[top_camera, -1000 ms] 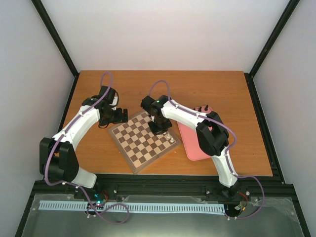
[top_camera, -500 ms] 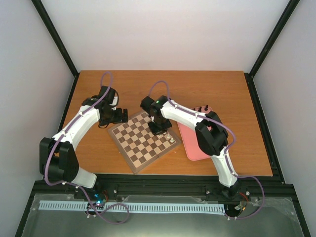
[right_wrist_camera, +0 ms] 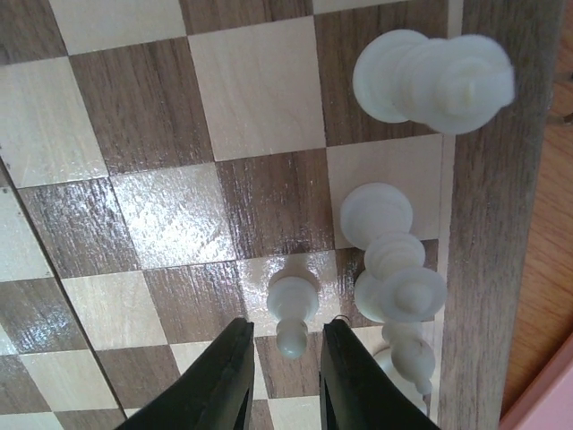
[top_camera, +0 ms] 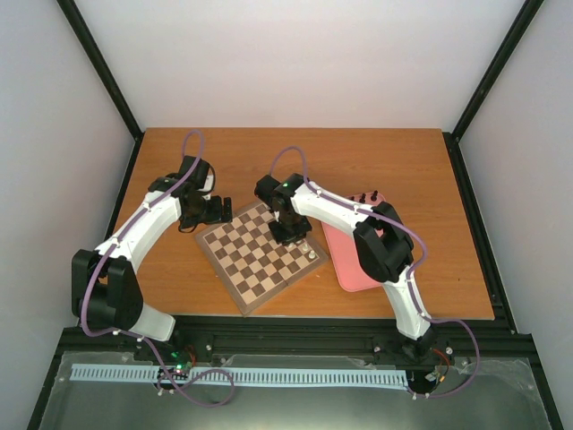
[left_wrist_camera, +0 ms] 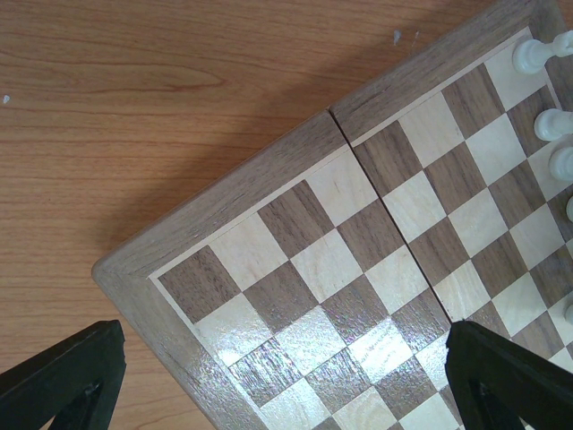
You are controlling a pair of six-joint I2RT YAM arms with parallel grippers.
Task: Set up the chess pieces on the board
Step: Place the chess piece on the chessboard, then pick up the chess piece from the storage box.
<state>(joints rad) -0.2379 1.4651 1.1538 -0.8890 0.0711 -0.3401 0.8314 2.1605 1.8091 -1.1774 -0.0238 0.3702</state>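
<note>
Now the right gripper point(right_wrist_camera: 286, 327) has eased its jaws slightly apart around a white pawn point(right_wrist_camera: 292, 300) standing upright on a light square of the chessboard point(top_camera: 260, 260) beside other white pieces point(right_wrist_camera: 394, 269), while the left gripper point(left_wrist_camera: 282, 358) hovers wide open over the board's corner.

Left arm point(top_camera: 134, 235) arcs up from its base, forearm alongside the board point(top_camera: 253, 269) on its left. The left gripper point(top_camera: 219, 209) hovers over the board's left corner, pointing across it. Jaws spread wide, nothing between the fingers point(left_wrist_camera: 67, 376).

Right arm point(top_camera: 380, 242) has its elbow to the right of the board. Its forearm reaches back over the board's far corner and the wrist bends down. Right gripper point(top_camera: 302, 238) points straight down near the board's right edge. Jaws narrowly parted, fingers point(right_wrist_camera: 228, 376) either side of a white pawn point(right_wrist_camera: 292, 305), with a slim gap each side.
</note>
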